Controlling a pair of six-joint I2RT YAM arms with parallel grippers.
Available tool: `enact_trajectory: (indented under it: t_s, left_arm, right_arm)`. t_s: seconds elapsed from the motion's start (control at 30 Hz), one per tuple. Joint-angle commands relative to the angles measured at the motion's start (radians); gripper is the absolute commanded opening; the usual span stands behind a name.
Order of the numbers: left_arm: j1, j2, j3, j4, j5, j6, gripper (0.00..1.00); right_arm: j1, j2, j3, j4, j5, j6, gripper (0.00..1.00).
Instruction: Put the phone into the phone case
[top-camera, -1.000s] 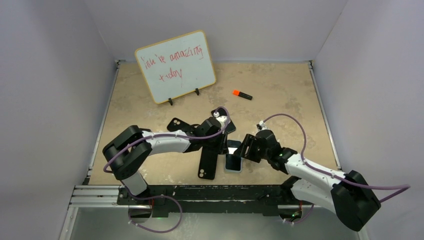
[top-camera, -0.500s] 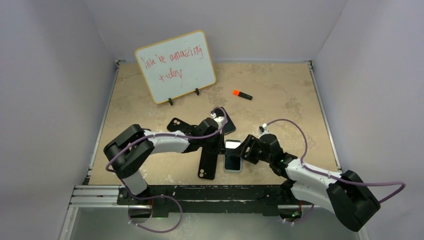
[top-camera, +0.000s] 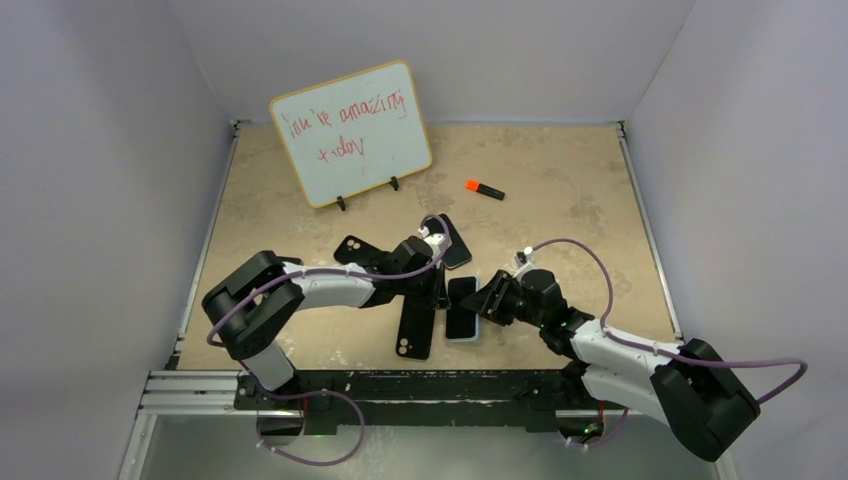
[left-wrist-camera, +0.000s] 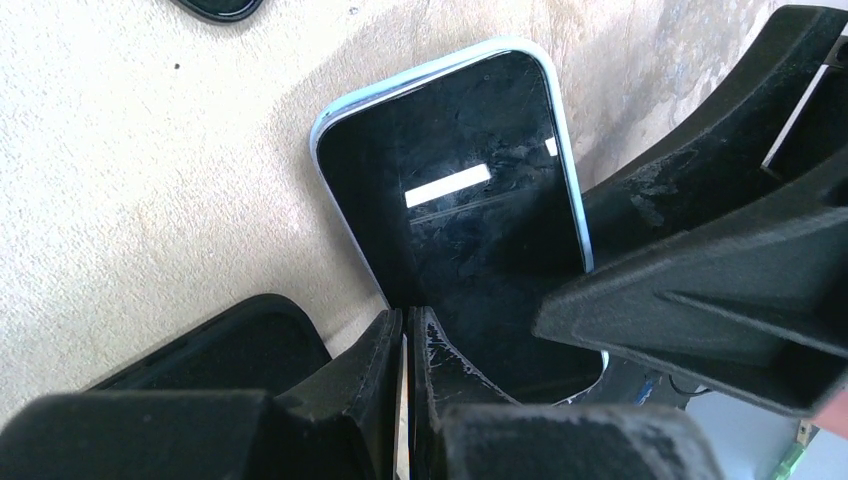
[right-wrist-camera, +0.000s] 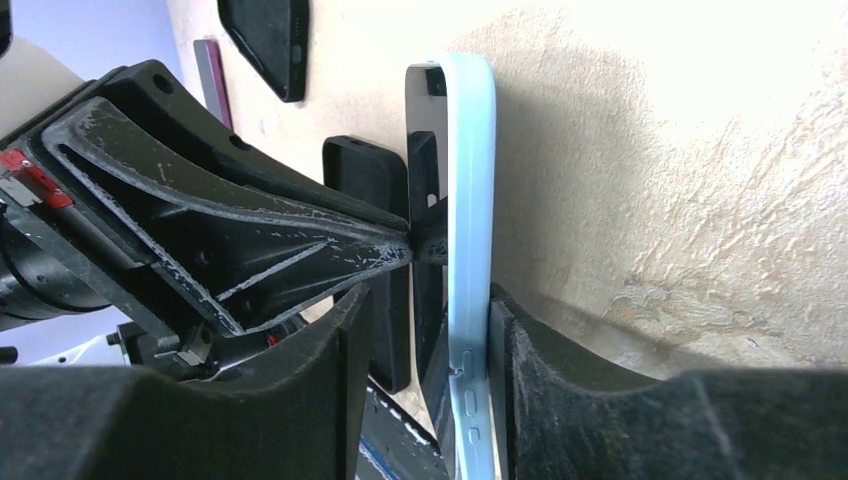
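The phone (left-wrist-camera: 455, 200), black screen up, lies in a light blue phone case (right-wrist-camera: 468, 200) on the table; in the top view it is at centre front (top-camera: 461, 318). My left gripper (left-wrist-camera: 405, 325) is shut, its tips pressing on the screen near one long edge; it also shows in the top view (top-camera: 441, 292). My right gripper (right-wrist-camera: 430, 330) is open and straddles the case's long side. One of its fingers (right-wrist-camera: 560, 390) touches the blue rim and the other stands apart. It shows in the top view (top-camera: 483, 304).
A black case (top-camera: 415, 335) lies just left of the phone, another (top-camera: 352, 248) further left, and a dark one (top-camera: 453, 243) behind. A whiteboard (top-camera: 350, 130) stands at the back left, with an orange marker (top-camera: 484, 188) to its right. Walls close in on both sides.
My right gripper has slid left up to the case's side. The phone and the blue case have tilted, their right side raised. My left gripper has stayed pressed on the screen.
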Motion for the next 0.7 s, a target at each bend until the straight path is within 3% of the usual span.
enact_trajectory:
  t_s: [0.0, 0.2, 0.3, 0.37, 0.47, 0.67]
  left_arm:
    - [-0.014, -0.009, -0.027, 0.033, 0.048, -0.003, 0.07]
    - [-0.012, -0.055, 0.005, -0.003, 0.047, 0.018, 0.10]
    - [0.011, -0.137, 0.052, -0.146, 0.012, 0.072, 0.14]
    - [0.050, -0.229, 0.062, -0.199, 0.015, 0.097, 0.23]
    - [0.124, -0.356, 0.089, -0.283, 0.034, 0.137, 0.43]
    - [0.270, -0.535, 0.136, -0.382, 0.112, 0.183, 0.72]
  right_arm:
    - [0.017, 0.016, 0.027, 0.018, -0.025, -0.006, 0.41]
    - [0.016, 0.051, 0.042, 0.004, -0.025, -0.025, 0.12]
    - [0.016, 0.023, 0.073, -0.030, -0.017, -0.055, 0.05]
    - [0.017, -0.008, 0.111, -0.061, 0.001, -0.084, 0.02]
    - [0.016, -0.054, 0.151, -0.077, -0.042, -0.094, 0.00]
    - [0.016, -0.096, 0.192, 0.032, -0.104, -0.102, 0.00]
